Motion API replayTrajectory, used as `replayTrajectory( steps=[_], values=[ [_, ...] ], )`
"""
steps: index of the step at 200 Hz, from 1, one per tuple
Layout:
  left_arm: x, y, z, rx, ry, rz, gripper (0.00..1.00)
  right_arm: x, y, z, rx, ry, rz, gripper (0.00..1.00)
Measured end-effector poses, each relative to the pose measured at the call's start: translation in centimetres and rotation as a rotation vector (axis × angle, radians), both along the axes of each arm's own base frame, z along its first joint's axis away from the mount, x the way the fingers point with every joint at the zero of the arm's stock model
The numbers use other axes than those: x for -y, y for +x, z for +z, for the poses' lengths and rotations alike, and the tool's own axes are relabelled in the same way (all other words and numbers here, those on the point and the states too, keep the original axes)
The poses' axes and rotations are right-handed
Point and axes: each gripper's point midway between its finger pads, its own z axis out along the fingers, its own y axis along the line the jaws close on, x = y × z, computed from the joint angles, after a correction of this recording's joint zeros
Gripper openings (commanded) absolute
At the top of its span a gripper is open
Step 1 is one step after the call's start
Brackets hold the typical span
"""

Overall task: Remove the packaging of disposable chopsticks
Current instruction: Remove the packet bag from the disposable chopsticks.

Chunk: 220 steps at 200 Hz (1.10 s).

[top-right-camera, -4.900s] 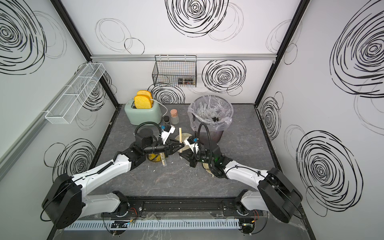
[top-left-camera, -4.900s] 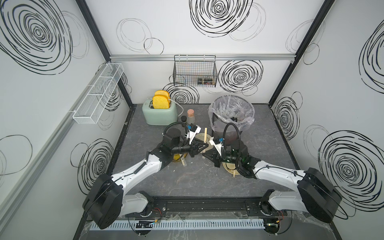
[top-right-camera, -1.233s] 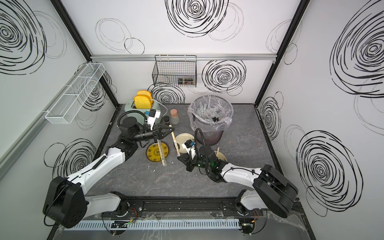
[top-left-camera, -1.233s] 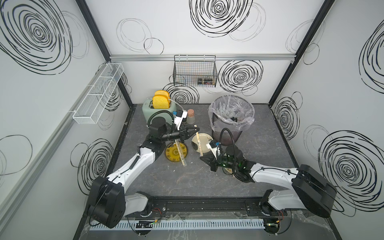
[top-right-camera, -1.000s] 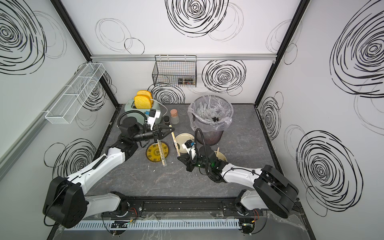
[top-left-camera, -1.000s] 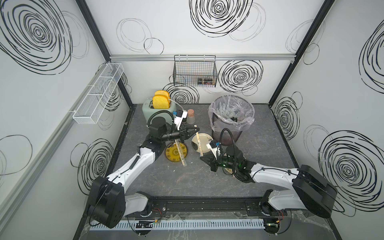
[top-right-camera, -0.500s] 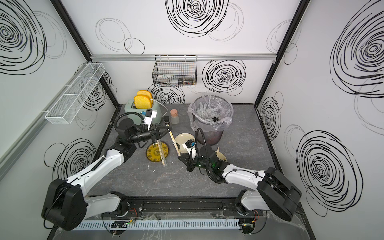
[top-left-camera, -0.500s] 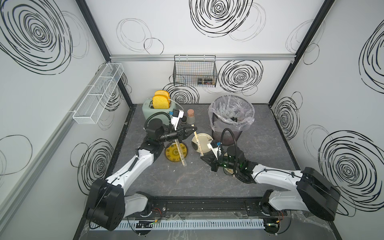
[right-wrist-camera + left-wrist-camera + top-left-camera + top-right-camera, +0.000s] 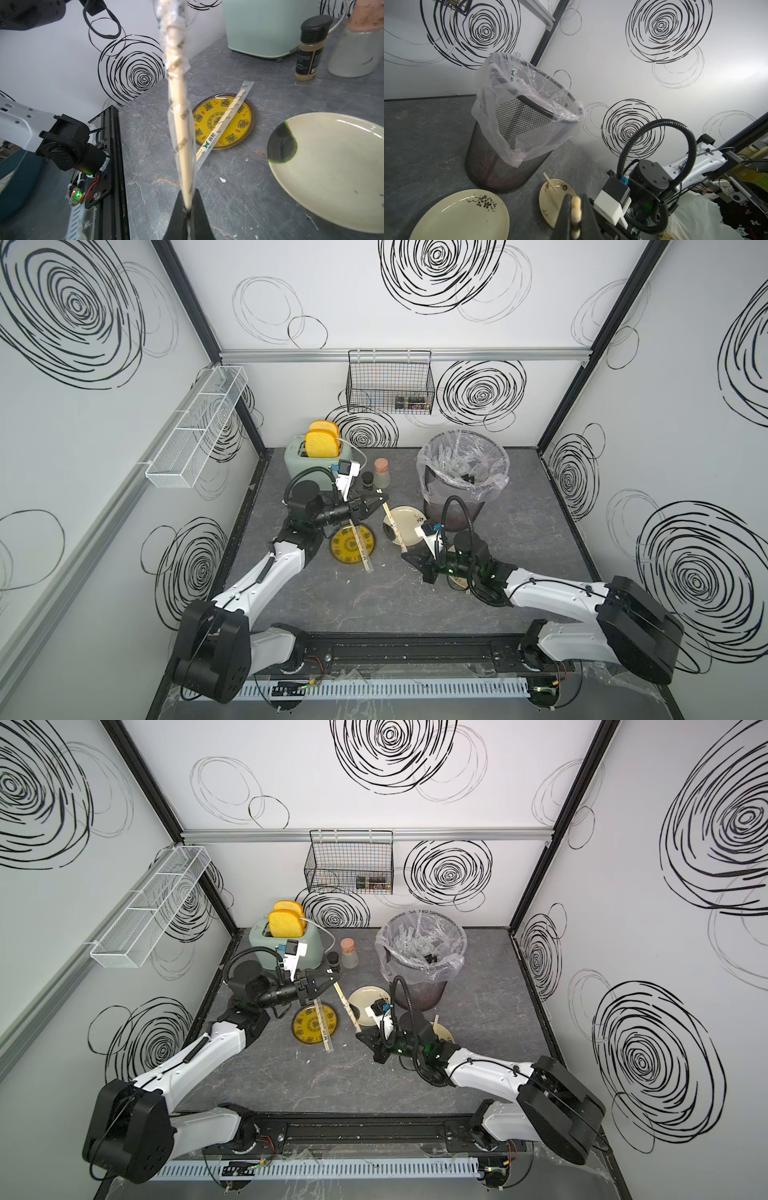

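Right wrist view: the right gripper point(image 9: 188, 199) is clamped on one end of a chopstick pair point(image 9: 177, 97) slung above the middle of the table point(image 9: 519, 531). Its sleeve point(image 9: 172, 31) seems bunched toward the far end. The grippers have drawn apart since seconds ago, so stripping is likely under way. The left gripper point(image 9: 575, 205), clenched on the bare wood ends, reaches level from the left edge.

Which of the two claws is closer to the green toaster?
Left. The left gripper hangs just in front of the toaster; the right gripper is farther forward, beyond the cream plate.
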Motion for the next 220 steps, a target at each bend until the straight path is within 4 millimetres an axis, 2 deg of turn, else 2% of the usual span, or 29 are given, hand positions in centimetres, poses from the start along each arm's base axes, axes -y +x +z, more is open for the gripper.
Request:
replayTrajectory(
  steps=[18, 46, 62, 80, 107, 122, 139, 195, 205, 220],
  values=[
    [0.0, 0.0, 0.4, 0.013, -0.01, 0.001, 0.0, 0.0, 0.0, 0.3, 0.001, 0.002, 0.0, 0.18],
    [-1.2, 0.5, 2.7, 0.12, -0.039, 0.046, 0.0, 0.8, -0.7, -3.1, -0.09, -0.113, 0.0, 0.43],
    [-1.2, 0.4, 3.4, 0.153, -0.047, 0.049, 0.0, 1.0, -0.7, -3.6, -0.109, -0.151, 0.003, 0.5],
    [-1.1, 0.3, 3.6, 0.162, -0.05, 0.045, 0.0, 0.4, -0.1, -2.2, -0.085, -0.144, 0.006, 0.54],
    [-0.7, 0.0, 3.7, 0.171, -0.05, 0.032, 0.0, -0.7, 1.8, 1.9, -0.019, -0.082, -0.006, 0.61],
    [-0.4, -0.2, 3.9, 0.182, -0.046, 0.019, 0.0, -0.9, 2.9, 3.8, 0.014, -0.053, -0.021, 0.61],
    [0.0, -0.5, 4.1, 0.193, -0.04, 0.004, 0.0, -1.0, 3.6, 5.1, 0.037, -0.032, -0.032, 0.6],
    [1.5, -1.5, 3.6, 0.2, -0.014, -0.049, 0.0, -1.5, 4.5, 5.9, 0.048, -0.017, -0.022, 0.46],
    [1.8, -1.7, 3.6, 0.203, -0.008, -0.058, 0.0, -1.6, 4.6, 6.0, 0.047, -0.011, -0.016, 0.39],
    [2.0, -1.8, 3.7, 0.212, -0.002, -0.065, 0.0, -1.8, 4.5, 6.2, 0.038, -0.002, -0.003, 0.17]
  ],
)
